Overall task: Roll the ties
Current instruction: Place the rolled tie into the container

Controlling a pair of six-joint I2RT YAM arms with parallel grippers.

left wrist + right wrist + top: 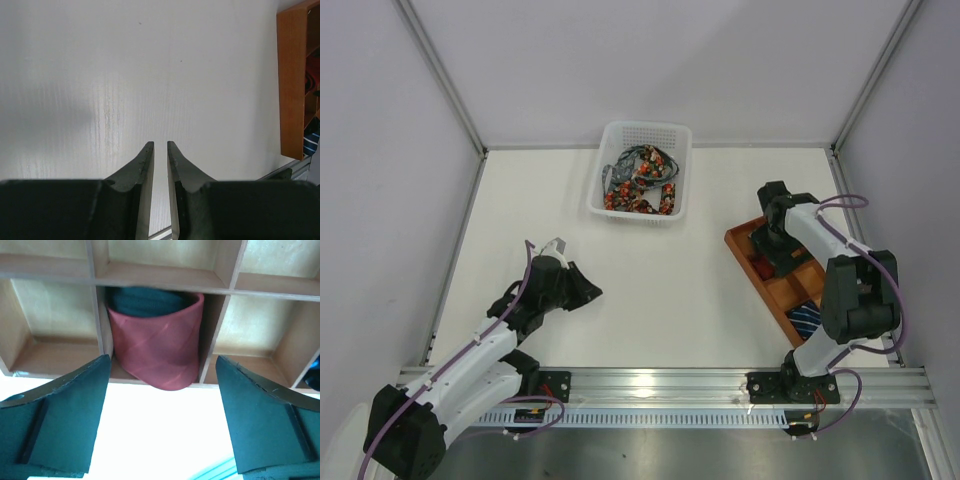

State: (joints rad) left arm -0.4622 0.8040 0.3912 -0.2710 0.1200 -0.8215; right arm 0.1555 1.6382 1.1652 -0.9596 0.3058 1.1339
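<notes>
Right wrist view is showing the red tie (157,347) rolled into a coil and sitting in a middle compartment of the tray (160,277). The right pincer (162,360) is standing wide apart, one finger on each side of the coil, and neither appears to be touching it. The step in hand is judged to be the release.

To do it well, the arm is going to need a straight withdrawal with the jaws kept wide, so that no finger is catching the outer wrap and loosening the coil. In this view the coil is overlapping the tray's near wall. Whether it is fully seated cannot be told, so a check is advised before moving on.

The dividers are lying close on both sides and are limiting any sideways move.

A navy tie (806,317) is lying at the tray's near end. The floral ties (640,180) are waiting in a heap in the basket (685,170), well apart from the tray.

The left pincer (160,145) is hovering over the bare surface (75,75), its jaws all but together and holding nothing. It is obstructing nothing.
</notes>
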